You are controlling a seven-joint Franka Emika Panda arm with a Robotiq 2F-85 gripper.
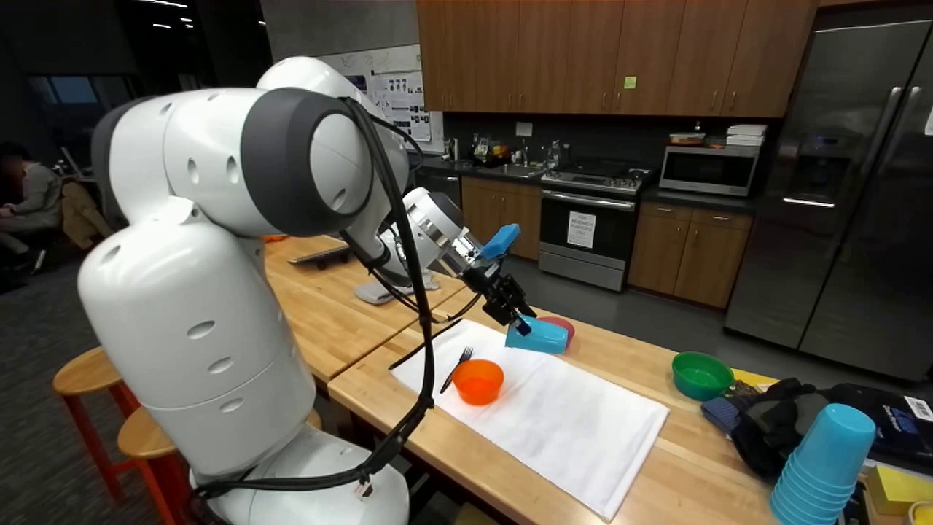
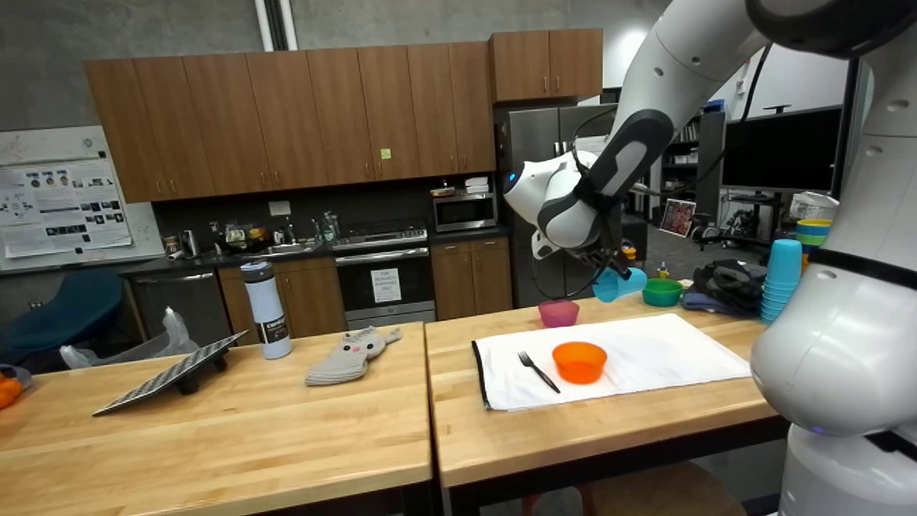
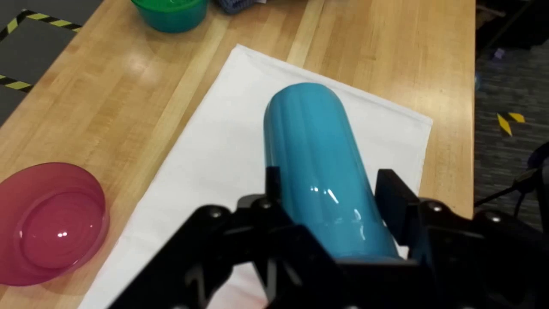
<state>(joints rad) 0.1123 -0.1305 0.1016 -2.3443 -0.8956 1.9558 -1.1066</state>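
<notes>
"Blue cup (image 3: pixel 313 141): where is it in the wrist view?"

"Pinched in the gripper (image 3: pixel 331 189), lying over on its side and jutting out ahead. Pink bowl (image 3: pixel 60 227) left of the gripper, green bowl (image 3: pixel 173 17) farther ahead and left, white cloth (image 3: pixel 214 141) behind the cup."

"And in an exterior view?"

"The gripper meets the cup from the upper left. Below and left of it, on the cloth, sit an orange bowl (image 1: pixel 477 381) and, just beside, a fork (image 1: pixel 454 372). Well to its right, past the green bowl, stands a cup stack (image 1: pixel 816 467)."

"More, in an exterior view?"

"Pink bowl (image 2: pixel 559 313) below and left of the gripper; flask (image 2: pixel 266 308) well apart, farther left."
</notes>
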